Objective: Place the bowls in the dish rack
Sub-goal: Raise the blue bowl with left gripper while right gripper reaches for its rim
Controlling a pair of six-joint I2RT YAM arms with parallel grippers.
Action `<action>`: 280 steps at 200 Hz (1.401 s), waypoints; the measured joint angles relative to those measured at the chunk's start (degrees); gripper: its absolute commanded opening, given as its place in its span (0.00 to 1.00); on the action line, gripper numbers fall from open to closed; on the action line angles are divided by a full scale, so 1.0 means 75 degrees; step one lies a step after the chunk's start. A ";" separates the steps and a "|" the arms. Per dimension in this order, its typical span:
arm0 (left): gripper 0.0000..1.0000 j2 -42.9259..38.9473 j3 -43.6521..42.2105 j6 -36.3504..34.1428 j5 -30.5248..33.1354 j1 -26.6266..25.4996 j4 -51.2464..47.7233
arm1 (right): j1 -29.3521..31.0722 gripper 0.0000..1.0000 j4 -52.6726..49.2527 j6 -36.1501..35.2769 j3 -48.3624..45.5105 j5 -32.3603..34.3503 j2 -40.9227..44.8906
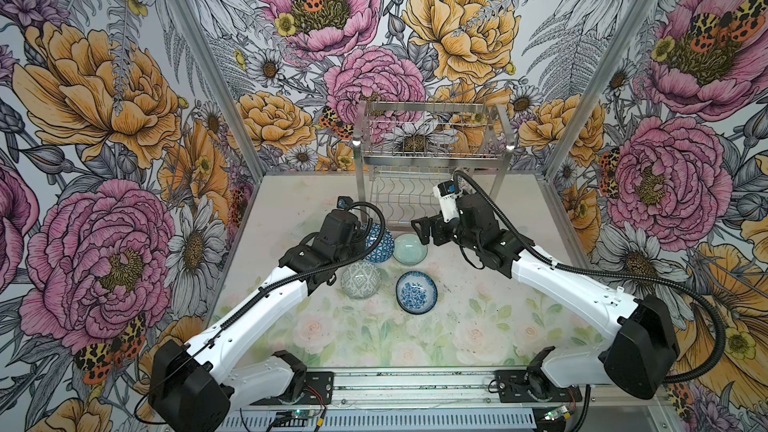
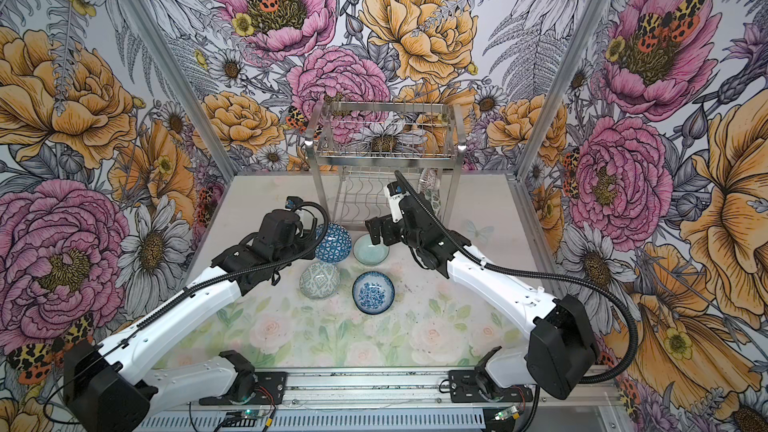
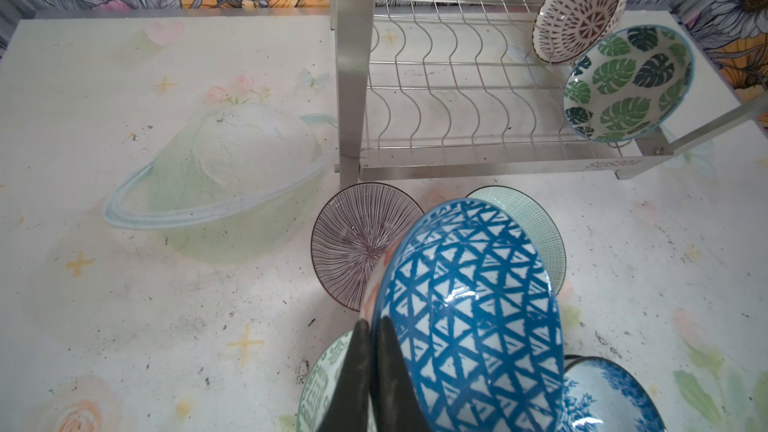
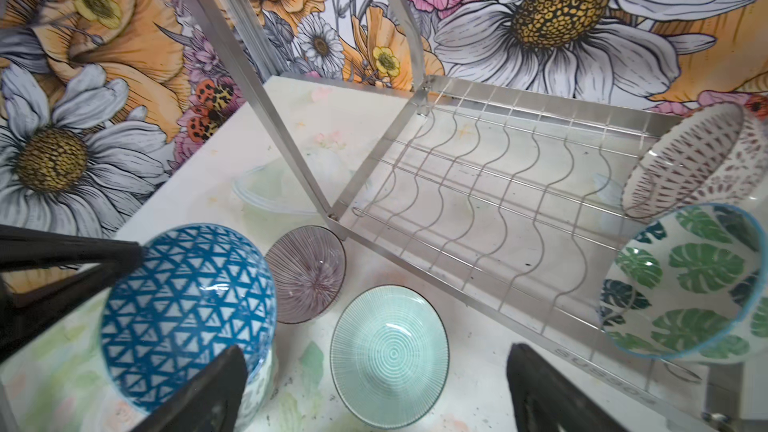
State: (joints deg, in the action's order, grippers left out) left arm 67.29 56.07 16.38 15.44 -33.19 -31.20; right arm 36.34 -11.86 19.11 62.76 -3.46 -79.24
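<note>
Fingers [image 3: 357, 376] of the left gripper [image 3: 374, 326] are pinched shut on the rim of the small round ceramic blue-triangle bowl [image 3: 469, 309]. It hangs beyond their tips, tilted on edge, and appears clear of the tabletop. Just past and below the fingertips a round purple-lined bowl [image 3: 365, 243] and a pale celadon bowl [image 3: 536, 226] sit mouth up on the table. Back toward the wrist are a grey-green lattice bowl [image 3: 320, 384] and a blue floral bowl [image 3: 602, 401]. Ahead of the fingers stands the shiny stainless-steel wire dish rack [image 3: 457, 168], its front leg [image 3: 351, 76] almost in line with the grip. At the far end of its wavy lower tier a dark petal bowl [image 3: 579, 12] and a green leaf bowl [image 3: 627, 85] already lean on edge. Doing this step well probably means holding the pinch firm and lifting enough to clear the purple-lined bowl and the rack's front rail. Once handed over, the bowl should pass beside the leg, stay under the basket tier, and line up its rim with a free slot short of the green leaf bowl. The left gripper's release should wait until the right gripper has hold of the bowl. Over the celadon bowl the right gripper [image 4: 376, 351] hovers with fingers spread wide and empty; it should come over and take the blue-triangle bowl from the left gripper.
</note>
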 measured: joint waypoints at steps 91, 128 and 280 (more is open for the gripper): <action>0.00 0.0364 0.0189 -0.0023 -0.0073 -0.0096 0.0600 | 0.0259 0.96 0.1253 0.1559 0.0041 -0.1329 -0.1297; 0.00 0.0367 0.0376 -0.0044 -0.0117 -0.0172 0.0629 | 0.0283 0.80 0.1845 0.2189 0.0041 -0.1612 -0.1894; 0.98 0.0181 0.0420 -0.0169 -0.0224 -0.0283 0.1000 | 0.0420 0.00 0.1376 0.2401 0.0114 -0.1067 -0.2221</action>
State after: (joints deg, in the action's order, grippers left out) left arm 68.64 59.22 15.11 13.76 -35.31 -23.70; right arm 39.48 -1.54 37.12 63.61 -11.46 -95.90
